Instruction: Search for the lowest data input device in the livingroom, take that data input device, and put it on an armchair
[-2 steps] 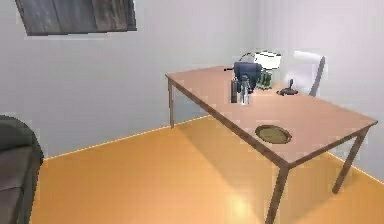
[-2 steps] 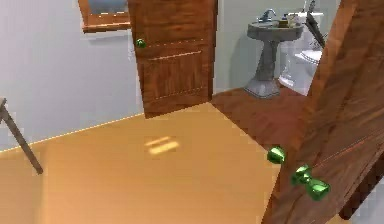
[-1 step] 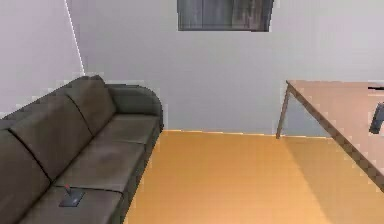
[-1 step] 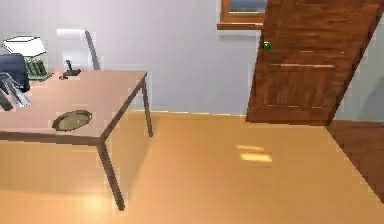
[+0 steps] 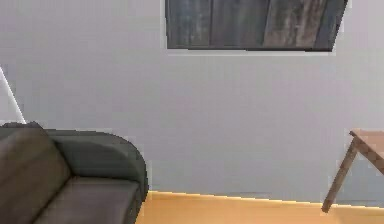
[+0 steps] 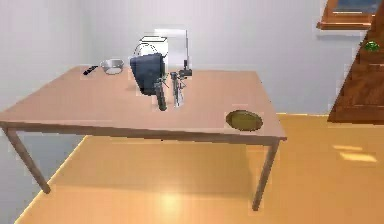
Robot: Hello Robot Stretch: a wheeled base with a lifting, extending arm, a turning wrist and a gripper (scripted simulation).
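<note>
Since nothing on the table (image 6: 90,110) clearly reads as the data input device, its place cannot be told; likely light, stiff, slick plastic, grip across narrow middle. State of gripper: cannot tell. Dark armchair (image 5: 60,175) stands apart from table.

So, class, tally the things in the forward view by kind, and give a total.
Dark cushioned seat: 1
Wall picture: 1
Wooden table: 1
Total: 3
</note>
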